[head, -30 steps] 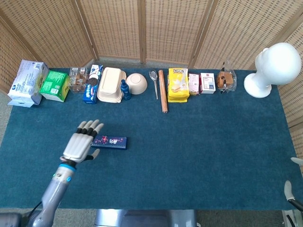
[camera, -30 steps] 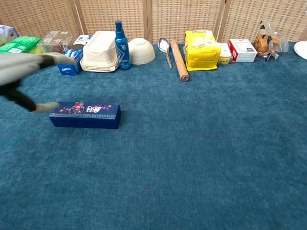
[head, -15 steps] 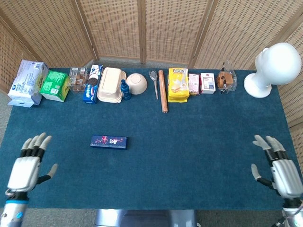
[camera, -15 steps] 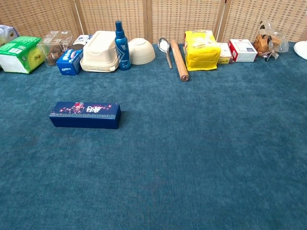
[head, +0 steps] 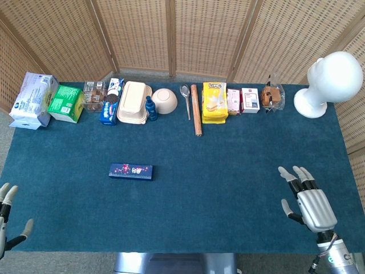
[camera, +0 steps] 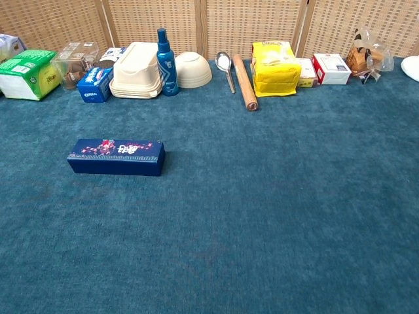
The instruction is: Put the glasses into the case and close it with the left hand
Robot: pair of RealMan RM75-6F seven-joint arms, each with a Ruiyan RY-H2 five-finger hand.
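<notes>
A dark blue glasses case with a flowered lid lies shut on the blue cloth, left of the middle. No glasses show in either view. My left hand is at the bottom left corner of the head view, fingers apart, holding nothing, far to the left of the case. My right hand hovers over the table's near right part, fingers spread and empty. Neither hand appears in the chest view.
Along the back edge stand a white bag, a green box, a cookie pack, a cream food box, a blue bottle, a bowl, a rolling pin, a yellow pack and a white mannequin head.
My left hand drew back from beside the case to the table's near left corner. My right hand came into view at the near right and shifted slightly left.
</notes>
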